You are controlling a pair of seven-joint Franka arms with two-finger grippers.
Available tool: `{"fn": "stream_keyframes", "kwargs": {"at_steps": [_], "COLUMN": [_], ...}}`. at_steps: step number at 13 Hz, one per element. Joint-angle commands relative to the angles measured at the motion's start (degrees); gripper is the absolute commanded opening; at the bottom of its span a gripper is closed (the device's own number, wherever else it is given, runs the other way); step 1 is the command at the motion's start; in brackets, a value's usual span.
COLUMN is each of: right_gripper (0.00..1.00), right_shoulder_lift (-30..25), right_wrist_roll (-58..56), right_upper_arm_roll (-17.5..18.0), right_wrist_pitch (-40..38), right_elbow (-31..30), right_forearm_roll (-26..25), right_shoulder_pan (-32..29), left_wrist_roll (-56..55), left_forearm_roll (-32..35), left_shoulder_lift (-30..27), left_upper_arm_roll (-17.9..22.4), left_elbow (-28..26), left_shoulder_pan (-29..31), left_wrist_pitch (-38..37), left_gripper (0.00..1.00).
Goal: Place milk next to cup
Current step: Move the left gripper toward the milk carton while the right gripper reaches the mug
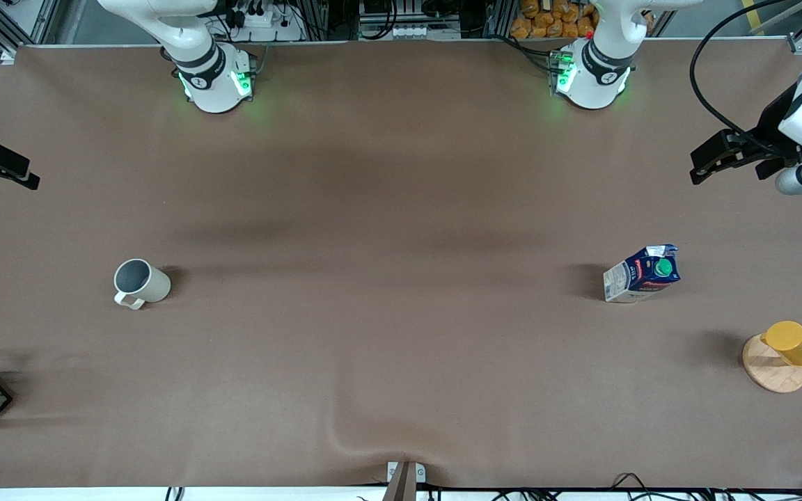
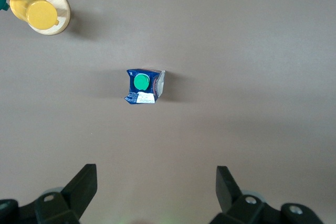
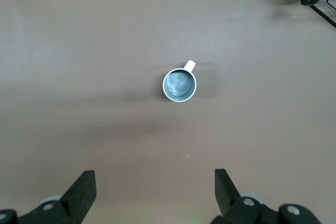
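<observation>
While both arms wait high with jaws apart — left end effector above the milk, right end effector above the cup — the carton stands on the tabletop, well apart from the mug; probably light, crushable, best gripped across its flat sides

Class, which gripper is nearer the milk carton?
Left. The left gripper is up at the milk carton's end of the table; the right gripper hangs at the other end.

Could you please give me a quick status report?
Left gripper and right gripper open, high, empty. Dark-blue green-capped milk carton upright, apart from beige ceramic mug. Nothing between them.
</observation>
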Motion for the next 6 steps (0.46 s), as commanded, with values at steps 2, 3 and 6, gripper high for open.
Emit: {"fn": "stream_keyframes", "kwargs": {"at_steps": [2, 3, 6], "right_gripper": [1.00, 1.00, 1.00], "right_shoulder_lift": [-0.4, -0.2, 1.9], "right_wrist_roll": [0.0, 0.0, -0.2], "right_upper_arm_roll": [0.4, 0.4, 0.3], "right_wrist_pitch": [-0.2, -0.2, 0.1], "right_elbow": [-0.3, -0.3, -0.3], "right_forearm_roll": [0.8, 0.9, 1.0], "right_shoulder_pan": [-0.7, -0.7, -1.4], "left_wrist_roll": [1.6, 1.7, 2.0], "left_forearm_roll": [-0.1, -0.4, -0.8], "left_shoulder_lift": [-0.5, -0.3, 2.7], "left_upper_arm_roll": [1.1, 1.2, 1.3], "left_elbow": [0.3, 0.2, 0.0], "left_shoulder_pan": [0.0, 0.4, 1.5], "left_wrist_pitch": [-0.9, -0.8, 0.4], "left_gripper": [1.00, 1.00, 1.00]}}
